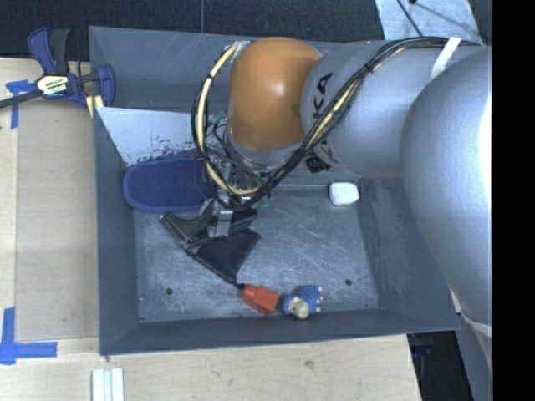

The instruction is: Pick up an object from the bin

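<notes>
My gripper (207, 226) hangs under the arm's orange cover, low in the left middle of the bin. It sits right at the upper edge of a flat black piece (226, 256) that lies on the bin floor, and it seems to touch it. A dark blue oval thing (163, 184) lies just up and left of the gripper, against the left wall. Whether anything is gripped is hidden from this angle.
A small red block (260, 299) and a blue and yellow toy (302, 302) lie side by side at the front wall. A small white thing (343, 193) rests by the back right. The arm covers the bin's upper right part.
</notes>
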Controlling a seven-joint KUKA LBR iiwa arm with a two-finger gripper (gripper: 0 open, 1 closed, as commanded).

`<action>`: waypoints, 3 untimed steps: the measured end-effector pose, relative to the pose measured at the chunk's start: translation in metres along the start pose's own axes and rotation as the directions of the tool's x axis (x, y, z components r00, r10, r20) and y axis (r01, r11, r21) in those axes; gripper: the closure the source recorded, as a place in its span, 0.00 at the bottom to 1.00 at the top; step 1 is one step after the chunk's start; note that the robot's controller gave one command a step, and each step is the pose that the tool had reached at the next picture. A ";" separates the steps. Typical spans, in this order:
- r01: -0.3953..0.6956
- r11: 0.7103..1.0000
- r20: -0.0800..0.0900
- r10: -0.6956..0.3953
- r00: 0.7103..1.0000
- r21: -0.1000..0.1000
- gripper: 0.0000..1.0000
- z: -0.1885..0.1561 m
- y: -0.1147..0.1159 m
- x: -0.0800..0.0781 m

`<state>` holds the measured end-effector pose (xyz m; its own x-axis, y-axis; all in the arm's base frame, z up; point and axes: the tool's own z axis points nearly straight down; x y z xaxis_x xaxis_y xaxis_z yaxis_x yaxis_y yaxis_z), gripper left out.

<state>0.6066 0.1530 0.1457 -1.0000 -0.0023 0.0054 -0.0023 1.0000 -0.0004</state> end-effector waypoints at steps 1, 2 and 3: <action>0.191 0.982 0.017 -0.191 0.981 0.000 0.00 0.074 -0.044 0.008; 0.189 0.982 0.023 -0.189 0.982 0.001 1.00 0.070 -0.044 0.006; 0.189 0.982 0.008 -0.189 0.982 0.002 1.00 -0.103 -0.051 0.051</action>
